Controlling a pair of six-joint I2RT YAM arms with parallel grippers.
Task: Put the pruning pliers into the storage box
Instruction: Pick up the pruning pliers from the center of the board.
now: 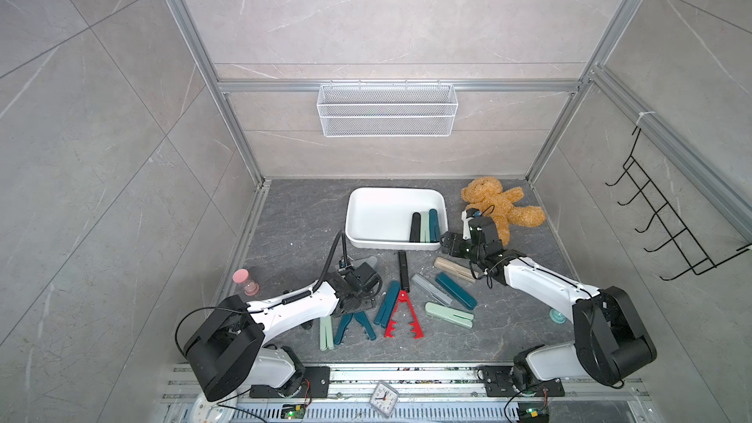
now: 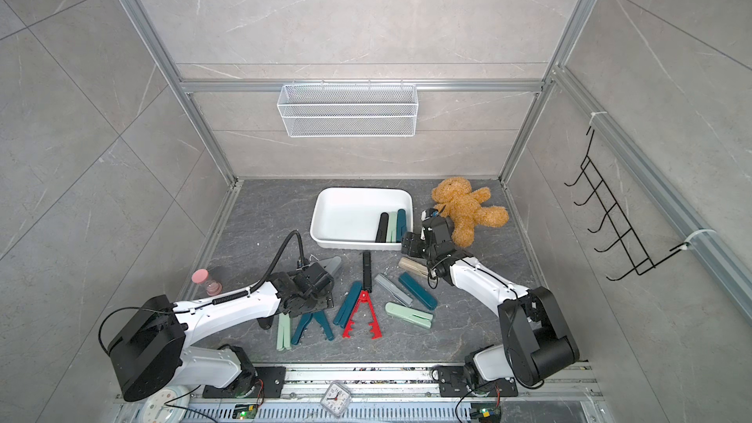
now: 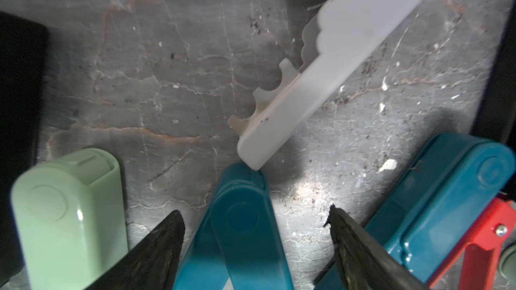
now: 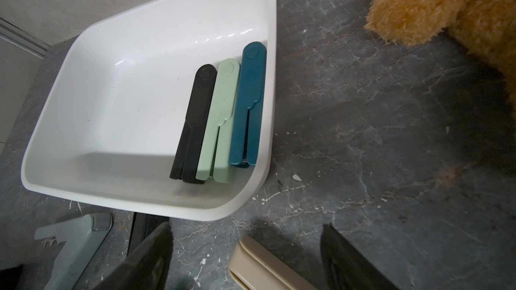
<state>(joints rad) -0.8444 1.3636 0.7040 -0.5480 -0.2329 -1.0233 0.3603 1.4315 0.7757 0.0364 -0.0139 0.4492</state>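
Left gripper [image 3: 252, 216] low over the table [image 1: 293, 217], jaws apart. My fingers [image 3: 164, 235] stand either side of the hinge end of the V-spread teal pliers [image 3: 243, 249], and neither touches it. The grey toothed pliers [image 3: 321, 79] butts its end against that hinge. The mint pliers [image 3: 64, 213] lies just outside one finger and the straight teal pliers [image 3: 446, 191] just outside the other, with the red toothed pliers [image 3: 485, 246] against it. Right gripper [image 4: 247, 230] spread wide, holding nothing, just beside a near corner of the storage box [image 4: 55, 124]. The end of the beige pliers [image 4: 259, 266] shows between its fingers, untouched. Inside the box, three lie side by side along the wall toward the teddy bear [image 1: 500, 205]: boxed black pliers [image 4: 195, 124], boxed mint pliers [image 4: 217, 124] and boxed teal pliers [image 4: 248, 107].
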